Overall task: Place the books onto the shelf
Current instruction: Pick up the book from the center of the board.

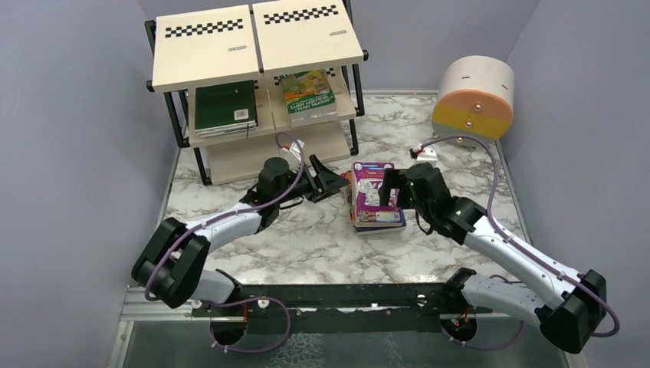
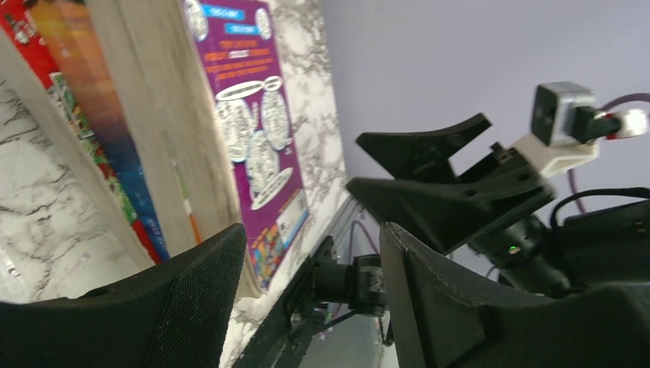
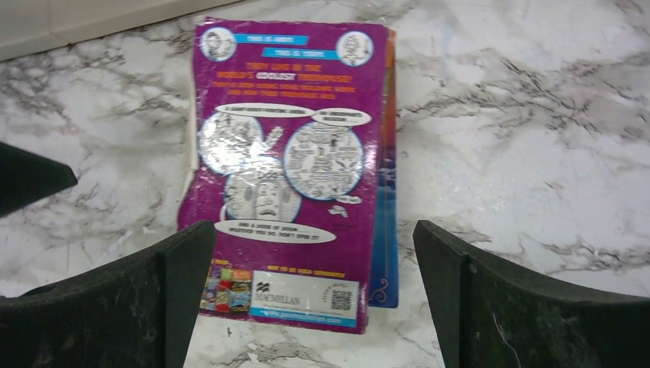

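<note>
**Both grippers empty beside the stack at mid-table**

The shelf (image 1: 203, 54) stood at the far left corner of the table (image 1: 306, 238). A green book (image 1: 224, 107) lay on the left of its middle board and a yellow-green book (image 1: 308, 93) on the right.

The other books lay in a stack (image 1: 377, 218) near the middle of the table, a purple book (image 3: 287, 169) on top, back cover up. Blue and orange edges showed from under its right side.

The left gripper (image 1: 331, 182) sat just beside the stack's left edge, well above the table. Its jaws were partly apart and held nothing.

The right gripper (image 3: 314, 230) hung over the near end of the purple book. Its jaws were spread wide, though narrower than the cover, and gripped nothing.

A drum (image 1: 473, 96) stood at the far right corner.
</note>
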You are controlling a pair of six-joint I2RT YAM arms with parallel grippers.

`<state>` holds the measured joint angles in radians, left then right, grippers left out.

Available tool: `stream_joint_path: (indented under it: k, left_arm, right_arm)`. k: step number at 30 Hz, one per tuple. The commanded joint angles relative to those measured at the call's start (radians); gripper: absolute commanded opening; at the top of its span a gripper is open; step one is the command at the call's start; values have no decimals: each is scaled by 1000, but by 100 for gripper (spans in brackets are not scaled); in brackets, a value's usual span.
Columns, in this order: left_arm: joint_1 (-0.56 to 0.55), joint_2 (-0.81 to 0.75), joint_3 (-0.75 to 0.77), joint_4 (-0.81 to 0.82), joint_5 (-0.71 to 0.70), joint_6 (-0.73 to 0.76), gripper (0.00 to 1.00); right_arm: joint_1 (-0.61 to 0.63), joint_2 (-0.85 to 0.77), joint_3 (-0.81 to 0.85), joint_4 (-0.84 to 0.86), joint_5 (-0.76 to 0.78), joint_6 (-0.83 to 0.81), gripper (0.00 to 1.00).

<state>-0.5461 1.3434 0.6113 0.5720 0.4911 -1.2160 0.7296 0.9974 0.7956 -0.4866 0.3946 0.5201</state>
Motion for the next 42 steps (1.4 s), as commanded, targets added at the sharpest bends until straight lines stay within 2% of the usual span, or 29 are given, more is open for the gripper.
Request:
stream_joint_path:
  k: [1,6,15,27,31,38,42]
  left_arm:
    - [-61,54,18,-13,-93,53,58]
    - [-110,103,13,-20,-112,60,59]
    - [-122,104,-1,-46,-111,83,59]
    - [-149,146,-2,-49,-131,80,59]
    - [-149,152,-4,-49,-136,82,59]
    - [-150,159,-12,-49,-142,82,59]
    - [-155,170,-6,-49,-145,82,59]
  right_arm:
    - [-68,-32,-48,-24,-82,46,100]
    - [-91,-37,-96,1,-163,73,100]
    - [-130,-105,-165,59,-251,102,100]
    - [-132,-34,-178,169,-378,93,99]
    - [-132,-20,-175,156,-355,105,98]
    - [-132,-52,-152,42,-151,150,98]
    - [-133,-40,-151,24,-148,135,98]
